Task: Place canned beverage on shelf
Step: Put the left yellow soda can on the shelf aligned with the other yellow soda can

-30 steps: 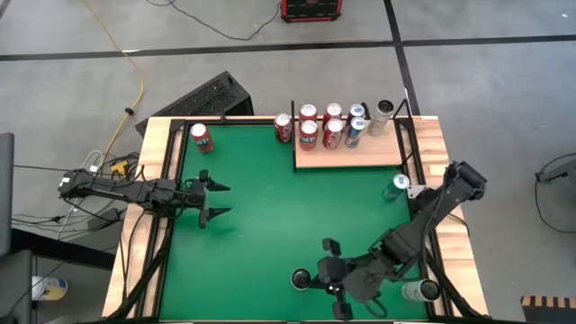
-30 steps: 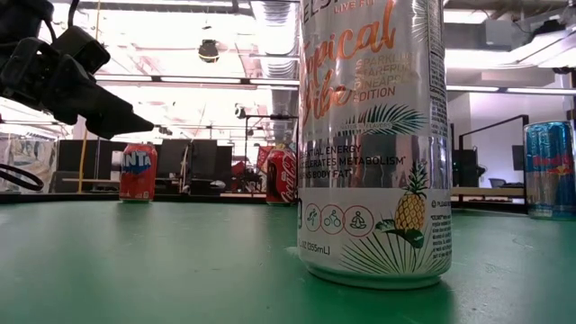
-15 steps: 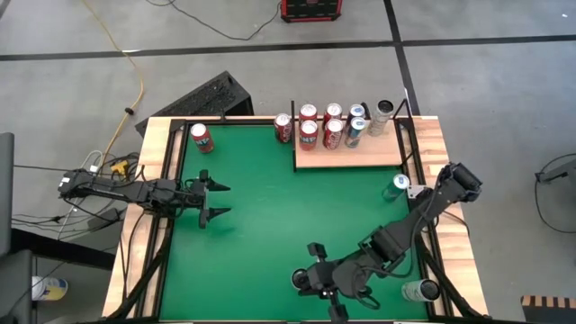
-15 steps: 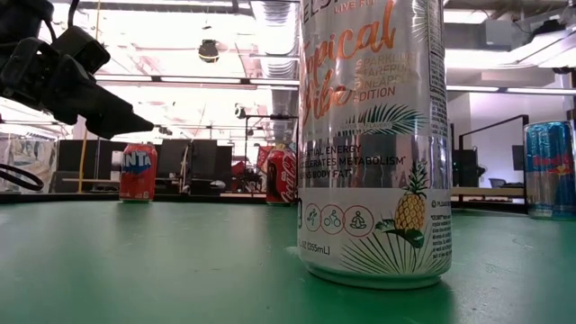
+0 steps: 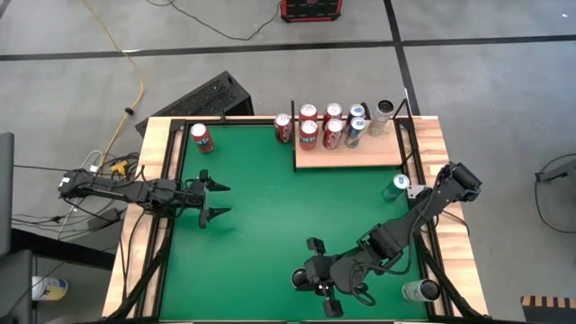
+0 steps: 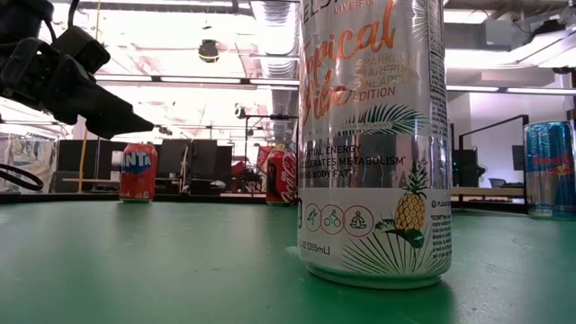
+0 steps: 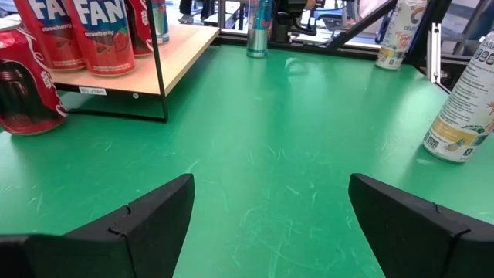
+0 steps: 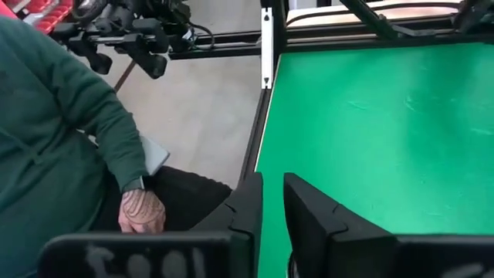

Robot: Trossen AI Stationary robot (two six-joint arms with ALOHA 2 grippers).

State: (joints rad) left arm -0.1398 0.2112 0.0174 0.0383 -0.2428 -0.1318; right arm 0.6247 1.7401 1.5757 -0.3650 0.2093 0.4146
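- Reaching low at the bottom centre of the overhead view, your right gripper (image 8: 272,185) sits just beside the tall silver pineapple-print can (image 6: 373,144). Its fingers are parted by only a slit and grasp nothing.
- That can stands upright on the green table (image 5: 261,180), well apart from the pale wood-grain shelf (image 5: 351,157) at upper right. You will likely need wider jaws to take it.
- Red and blue cans (image 5: 321,124) already crowd the shelf's back edge, so its front strip is the free spot.
- Your left gripper (image 5: 219,200) hovers at mid-left, spread wide and empty, clear of the route.
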